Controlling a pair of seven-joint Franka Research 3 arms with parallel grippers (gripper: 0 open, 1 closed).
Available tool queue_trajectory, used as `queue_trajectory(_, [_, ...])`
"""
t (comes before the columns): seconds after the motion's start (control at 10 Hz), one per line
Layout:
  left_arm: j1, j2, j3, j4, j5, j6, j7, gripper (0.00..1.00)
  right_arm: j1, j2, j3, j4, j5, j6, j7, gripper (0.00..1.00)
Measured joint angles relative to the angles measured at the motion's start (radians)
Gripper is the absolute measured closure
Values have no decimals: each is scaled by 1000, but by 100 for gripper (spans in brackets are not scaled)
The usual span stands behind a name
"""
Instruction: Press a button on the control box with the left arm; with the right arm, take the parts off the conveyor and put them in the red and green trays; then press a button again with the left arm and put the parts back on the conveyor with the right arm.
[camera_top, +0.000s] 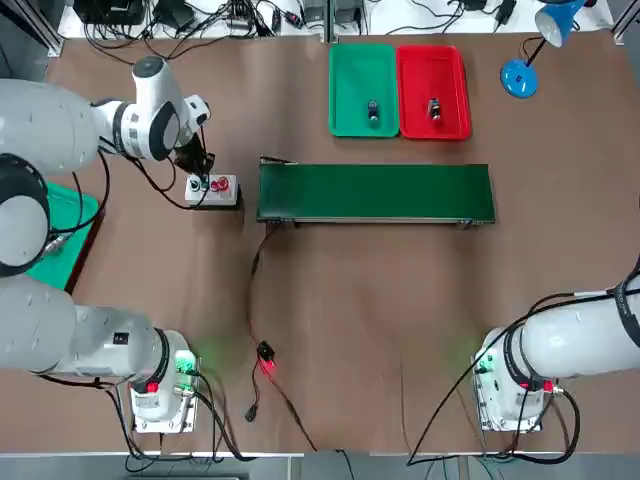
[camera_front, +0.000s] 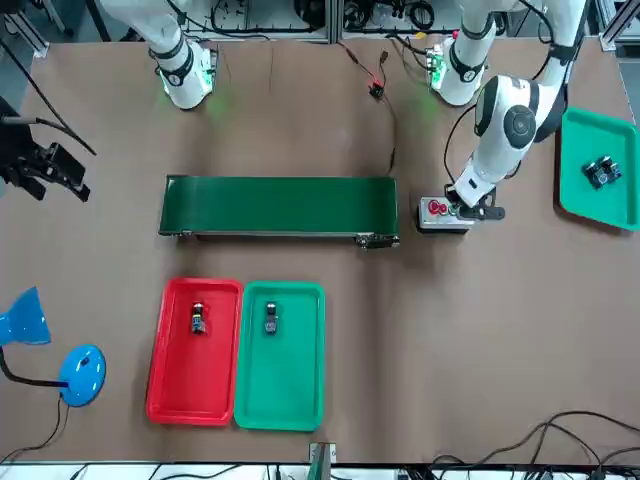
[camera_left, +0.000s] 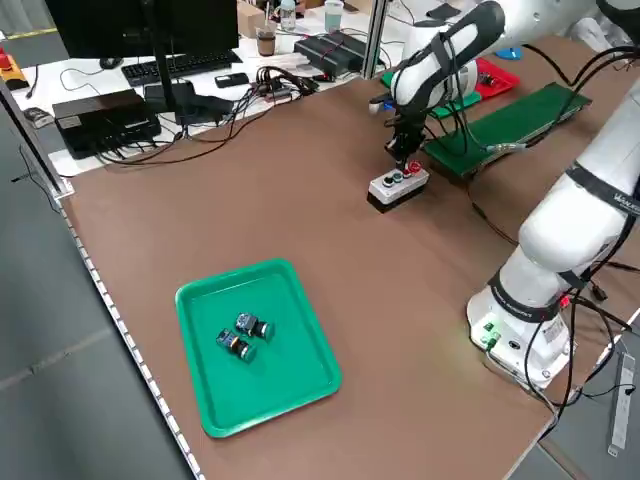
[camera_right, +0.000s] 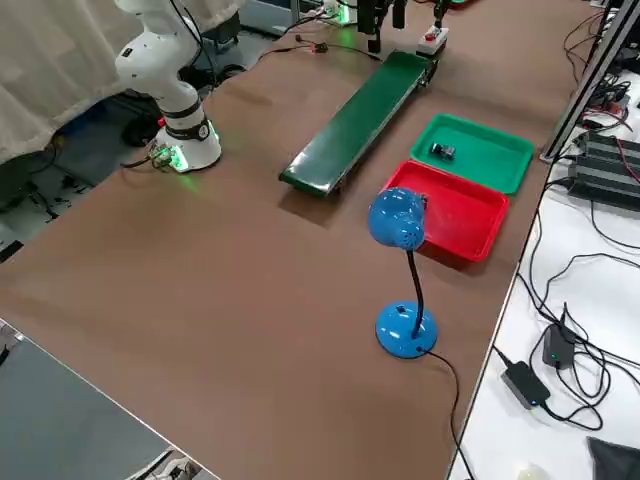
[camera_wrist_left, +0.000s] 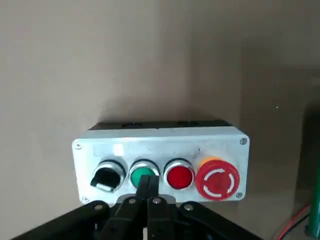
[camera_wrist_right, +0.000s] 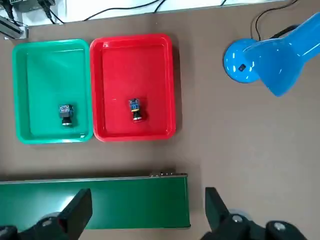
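The grey control box (camera_wrist_left: 160, 150) carries a black switch, a green button (camera_wrist_left: 142, 174), a red button (camera_wrist_left: 179, 176) and a red emergency stop. My left gripper (camera_wrist_left: 148, 181) is shut, its tips coming down just above the green button; from overhead the left gripper (camera_top: 197, 172) stands over the box (camera_top: 212, 191). The green conveyor (camera_top: 375, 192) lies bare. One small part (camera_top: 372, 112) sits in the green tray (camera_top: 345, 70), another part (camera_top: 434, 108) in the red tray (camera_top: 455, 75). My right gripper (camera_wrist_right: 146, 197) hangs open and empty high above the conveyor's end, also visible as the right gripper (camera_front: 50, 170).
A blue desk lamp (camera_top: 520, 78) stands right of the red tray. A second green tray (camera_left: 290, 375) with two parts (camera_left: 243, 335) lies at the robot's far left. A cable with a red light (camera_top: 265, 362) runs from the conveyor toward the bases.
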Motion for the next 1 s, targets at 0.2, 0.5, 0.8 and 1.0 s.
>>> queue_trajectory(0.2, [0,13,0,0,0,5,-2,99,9,0,-21,-10,0,0,0,0])
queue_trajectory(0.5, [2,13,0,-2,0,5,-3,99,9,0,-43,-15,0,0,0,0])
queue_trajectory(0.8, [3,13,1,-6,0,5,-3,99,10,0,-45,-15,0,-1,0,0])
queue_trajectory(1.0, [4,13,1,-11,0,5,-3,99,12,0,-45,-14,0,-2,1,0])
